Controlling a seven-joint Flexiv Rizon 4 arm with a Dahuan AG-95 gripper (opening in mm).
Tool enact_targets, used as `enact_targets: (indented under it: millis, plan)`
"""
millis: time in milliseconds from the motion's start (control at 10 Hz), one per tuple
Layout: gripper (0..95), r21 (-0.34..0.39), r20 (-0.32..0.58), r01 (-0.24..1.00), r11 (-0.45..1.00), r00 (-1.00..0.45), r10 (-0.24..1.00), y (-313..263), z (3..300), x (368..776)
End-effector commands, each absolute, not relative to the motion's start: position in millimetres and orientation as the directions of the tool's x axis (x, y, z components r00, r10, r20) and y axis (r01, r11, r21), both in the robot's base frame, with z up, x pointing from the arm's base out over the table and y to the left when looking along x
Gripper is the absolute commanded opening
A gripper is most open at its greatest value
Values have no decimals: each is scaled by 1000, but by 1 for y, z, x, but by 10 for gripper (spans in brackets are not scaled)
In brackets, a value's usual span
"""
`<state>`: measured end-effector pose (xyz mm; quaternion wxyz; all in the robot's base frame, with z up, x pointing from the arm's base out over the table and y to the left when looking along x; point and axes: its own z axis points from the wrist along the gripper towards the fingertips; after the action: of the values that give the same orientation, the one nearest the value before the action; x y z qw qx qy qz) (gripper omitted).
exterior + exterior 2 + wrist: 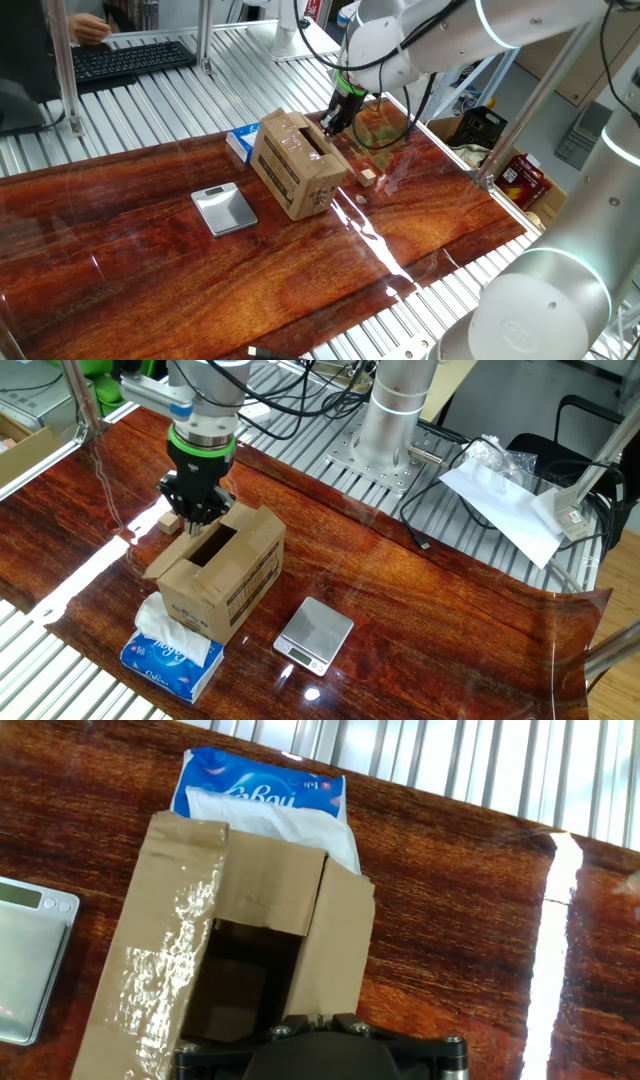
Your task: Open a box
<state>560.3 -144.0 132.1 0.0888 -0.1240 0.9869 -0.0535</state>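
Note:
The brown cardboard box [295, 165] [225, 575] [250, 910] stands on the wooden table, with dark print on its side. Its top shows a dark gap [240, 980] between a taped long flap on the left, a plain flap on the right and an end flap at the far side. My gripper [330, 125] [200, 518] [312, 1020] hangs over the box's long side, at the edge of that gap. Its fingers are shut together, and I see nothing between them. In the hand view only the gripper's black base shows at the bottom edge.
A blue-and-white tissue packet [240, 140] [170, 650] [265, 800] lies against the box's far end. A flat silver scale [224, 208] [314, 635] [30, 955] sits beside the box. A small wooden block [368, 177] [168, 521] rests near the gripper. White papers [510, 500] lie off the table.

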Motion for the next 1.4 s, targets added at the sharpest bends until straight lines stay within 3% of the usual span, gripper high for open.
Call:
enact_targets:
  millis: [100, 700, 1200, 1400]
  plan:
    - [0, -117, -180, -230, 966, -952, -249, -143, 127, 563]
    - [0, -88, -194, -209, 974, -956, -222, -143, 122, 563]
    - [0, -64, -149, -211, 975, -964, -218, -146, 126, 565]
    - [0, -3, -117, -176, 984, -978, -175, -147, 131, 565]
